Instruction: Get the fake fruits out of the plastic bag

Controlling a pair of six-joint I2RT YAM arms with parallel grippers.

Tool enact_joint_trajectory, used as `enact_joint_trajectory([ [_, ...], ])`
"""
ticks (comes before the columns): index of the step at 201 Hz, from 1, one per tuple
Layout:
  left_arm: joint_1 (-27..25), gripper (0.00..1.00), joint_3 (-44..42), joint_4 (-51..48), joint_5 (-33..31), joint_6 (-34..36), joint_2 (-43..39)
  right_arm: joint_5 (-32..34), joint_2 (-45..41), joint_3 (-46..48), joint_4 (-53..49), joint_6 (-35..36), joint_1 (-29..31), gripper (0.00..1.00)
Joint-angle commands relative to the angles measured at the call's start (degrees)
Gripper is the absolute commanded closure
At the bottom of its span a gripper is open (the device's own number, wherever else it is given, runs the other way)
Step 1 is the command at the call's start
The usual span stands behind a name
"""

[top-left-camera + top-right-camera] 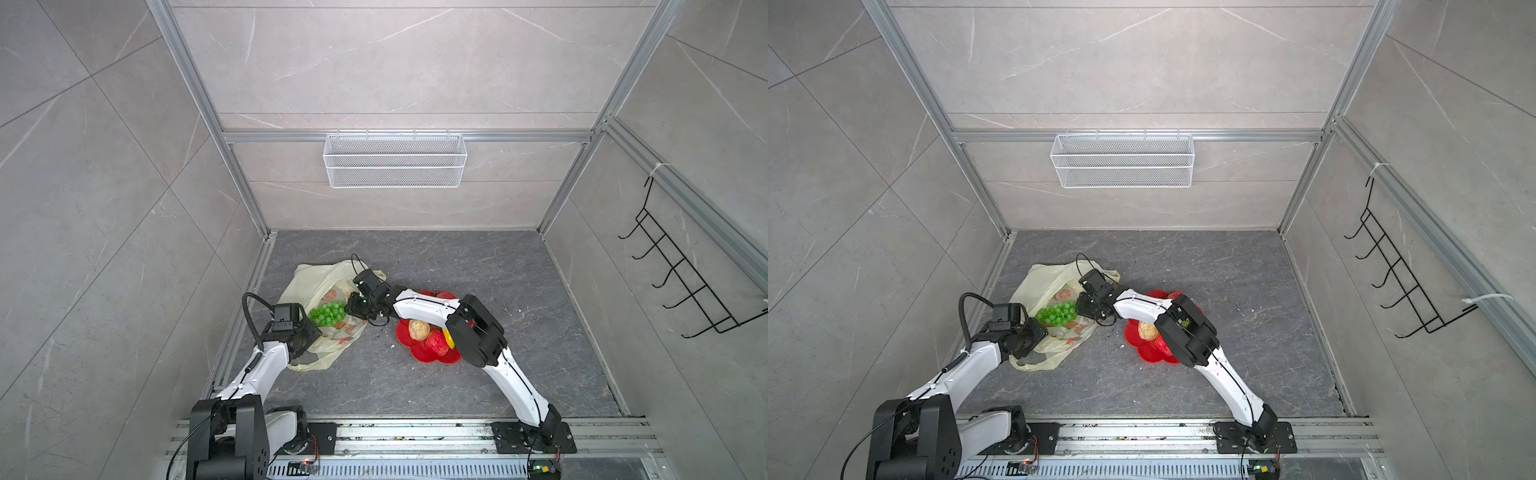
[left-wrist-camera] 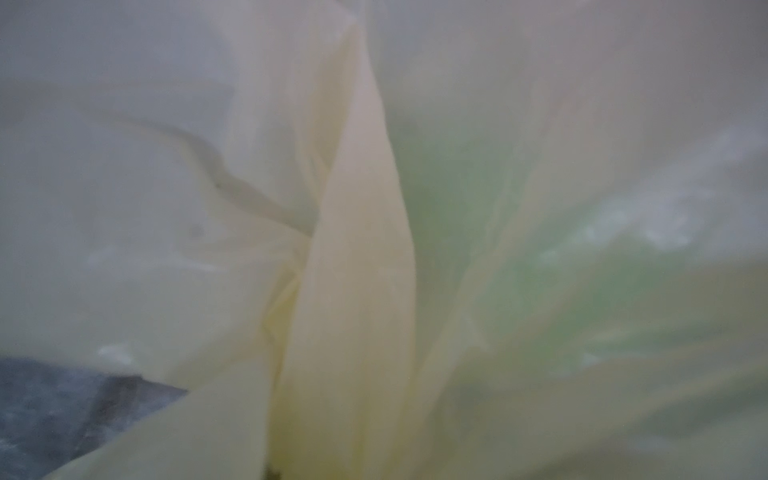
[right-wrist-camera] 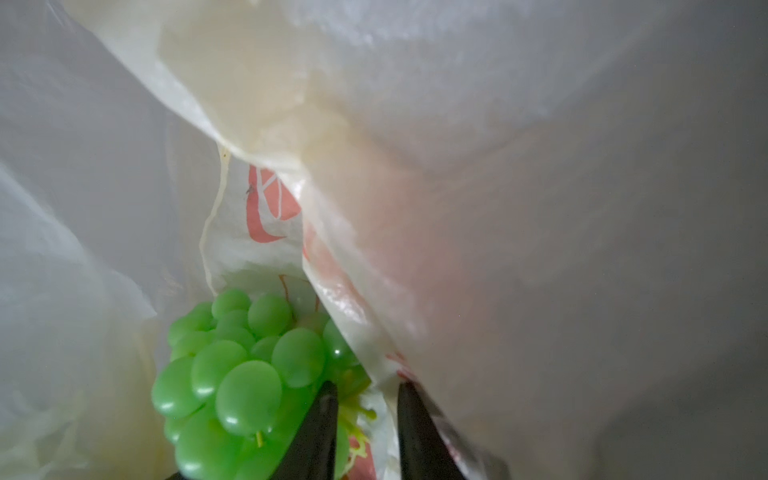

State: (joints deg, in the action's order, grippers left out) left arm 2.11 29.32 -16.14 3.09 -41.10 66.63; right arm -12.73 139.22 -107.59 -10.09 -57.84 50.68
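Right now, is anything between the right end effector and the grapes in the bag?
Nothing visible does. The right end effector is open, its tips at the grape bunch inside the plastic bag; a bag fold hangs beside one finger, not across the grapes.

A red flower-shaped plate (image 1: 430, 358) sits lower centre-right on the grey tabletop (image 1: 478, 266). A white mesh basket (image 1: 395, 160) hangs upper middle, a black hook rack (image 1: 685, 262) at right.
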Motion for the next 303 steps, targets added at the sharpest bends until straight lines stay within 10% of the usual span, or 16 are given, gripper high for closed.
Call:
enact_joint_trajectory([
  [1, -0.27, 0.45, -0.50, 1.55, -0.55, 0.80, -0.34, -1.40, 1.40, 1.49, 2.32, -3.70, 0.68, 0.72],
  [303, -0.28, 0.50, 0.00, 2.30, 0.33, 1.83, 1.98, -0.62, -2.27, -0.02, 3.09, 0.55, 4.73, 0.79],
])
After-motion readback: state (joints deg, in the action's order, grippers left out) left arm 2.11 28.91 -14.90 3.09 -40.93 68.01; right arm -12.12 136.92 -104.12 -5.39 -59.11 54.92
